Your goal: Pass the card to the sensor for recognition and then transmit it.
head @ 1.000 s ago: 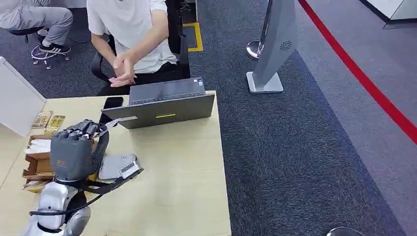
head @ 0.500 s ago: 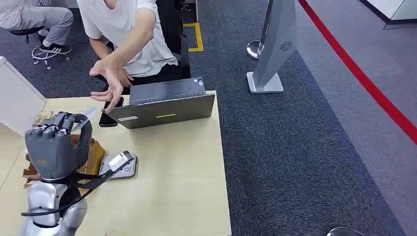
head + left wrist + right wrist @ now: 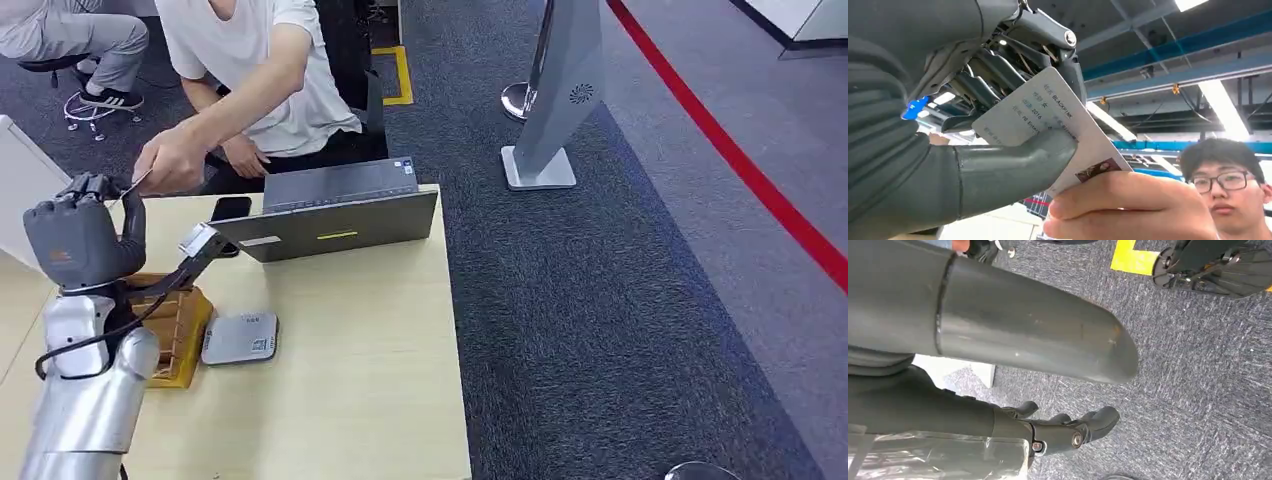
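Note:
My left hand (image 3: pixel 80 240) is raised above the table's far left corner and pinches a white printed card (image 3: pixel 1048 120) between thumb and fingers. In the head view the card (image 3: pixel 136 184) is a thin sliver at my fingertips. A seated person's hand (image 3: pixel 170 160) grips the card's free end (image 3: pixel 1128 205). The grey box-shaped sensor (image 3: pixel 240 338) lies on the table, below and to the right of my hand. My right hand (image 3: pixel 948 410) hangs over grey carpet with fingers loosely apart and nothing in it.
A grey laptop (image 3: pixel 335 210) stands at the table's far edge with a black phone (image 3: pixel 228 208) beside it. A yellow wooden box (image 3: pixel 182 322) sits left of the sensor. A white partition (image 3: pixel 25 195) borders the left. A grey stand (image 3: pixel 555 100) rises on the carpet.
My left arm lifted the card up and leftward, away from the sensor. The person's hand reached across and took hold of the card's free end.

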Motion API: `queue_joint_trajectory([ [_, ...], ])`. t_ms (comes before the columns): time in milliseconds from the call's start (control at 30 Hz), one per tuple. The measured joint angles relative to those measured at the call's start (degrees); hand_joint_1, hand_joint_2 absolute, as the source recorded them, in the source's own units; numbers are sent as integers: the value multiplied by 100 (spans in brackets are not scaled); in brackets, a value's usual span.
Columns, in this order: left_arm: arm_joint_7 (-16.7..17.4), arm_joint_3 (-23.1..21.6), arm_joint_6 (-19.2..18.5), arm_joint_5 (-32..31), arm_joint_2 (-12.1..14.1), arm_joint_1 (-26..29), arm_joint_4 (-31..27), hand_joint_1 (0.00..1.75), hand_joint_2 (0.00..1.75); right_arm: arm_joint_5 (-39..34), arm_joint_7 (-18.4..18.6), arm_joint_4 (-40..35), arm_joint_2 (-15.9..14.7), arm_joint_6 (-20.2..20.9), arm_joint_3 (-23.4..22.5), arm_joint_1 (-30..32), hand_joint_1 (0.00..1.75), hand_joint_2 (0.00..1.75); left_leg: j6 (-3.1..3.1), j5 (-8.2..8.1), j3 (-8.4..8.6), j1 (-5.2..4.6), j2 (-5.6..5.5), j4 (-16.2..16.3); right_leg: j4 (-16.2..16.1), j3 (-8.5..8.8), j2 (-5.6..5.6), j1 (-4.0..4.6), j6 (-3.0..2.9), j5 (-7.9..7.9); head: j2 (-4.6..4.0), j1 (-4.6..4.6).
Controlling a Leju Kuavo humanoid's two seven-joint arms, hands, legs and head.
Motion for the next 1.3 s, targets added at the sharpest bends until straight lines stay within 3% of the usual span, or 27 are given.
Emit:
queue_joint_trajectory([
  [167, -11, 0, 0, 9, -68, -4, 192, 175, 175, 0, 0, 0, 0, 0, 0, 1, 0, 0, 0, 0, -1, 1, 15, 0, 1, -11, 16, 1, 0, 2, 0, 0],
  [200, -20, 2, 0, 15, -83, -6, 212, 0, 175, 0, 0, 0, 0, 0, 0, 1, 0, 0, 0, -1, -1, 0, 18, 0, 1, -12, 20, 1, 0, 2, 0, -2],
  [567, -179, 2, -138, 439, -146, 187, 68, 0, 175, -44, -11, 0, -2, -79, -4, 31, 0, 0, 2, -5, -6, 1, 9, -1, 1, -10, 10, 1, 0, -2, 0, 2],
  [933, -188, -15, -461, 501, -201, 864, -943, 0, 175, -153, -87, 0, -15, -114, -79, 125, 0, 0, 3, -4, -6, 0, 10, 0, 0, -10, 10, 1, 1, 0, 0, 0],
  [1033, -227, -63, -564, 549, -170, 1202, -1406, 0, 175, -280, -107, 0, -22, -193, -144, 152, 0, 0, 3, -6, -7, 0, 12, -1, 0, -9, 13, 1, 1, -1, 0, 0],
  [1200, -302, -321, -546, 470, 88, 2412, -2619, 0, 175, -455, -105, 0, -48, -273, -348, 233, 0, 0, 2, -23, -5, 0, 17, -2, -4, -12, 17, 0, 11, -17, 0, 4],
  [1300, -299, -417, -542, 453, 204, 2765, -3033, 0, 175, -457, -101, 0, -57, -278, -398, 231, 0, 0, 3, -24, -7, 0, 8, -2, -5, -9, 7, 0, 10, -19, 0, 13],
])
